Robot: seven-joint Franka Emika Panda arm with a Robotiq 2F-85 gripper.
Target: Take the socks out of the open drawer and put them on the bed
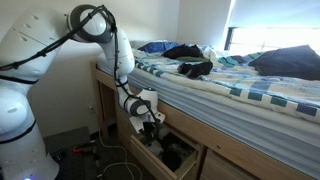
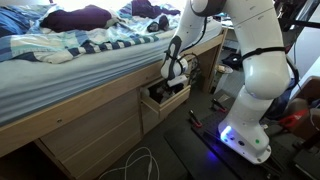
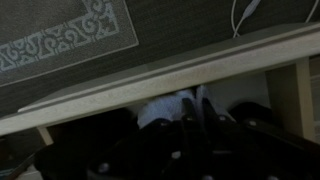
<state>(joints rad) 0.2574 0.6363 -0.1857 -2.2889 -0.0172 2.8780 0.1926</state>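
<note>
1. Wooden drawer (image 1: 172, 152), pulled out under the bed (image 1: 240, 100), lets the gripper (image 1: 150, 124) dip in from above.
2. Pale socks (image 3: 163, 108), seemingly, lie inside, six o'clock of its front board; whether the jaws clasp them, I cannot tell.

A pale wall (image 1: 150, 20) stands behind the bed (image 1: 245, 150) at the left in an exterior view, and at the far right a window (image 1: 270, 38) lets in bright daylight. The bed is a light wooden frame under blue-and-white striped bedding. The floor (image 2: 190, 150) beside it is dark, with a thin white cable (image 2: 135, 165) looping near the frame; the wrist view shows a grey rug (image 3: 60, 35) with a pale ornamental border.
</note>
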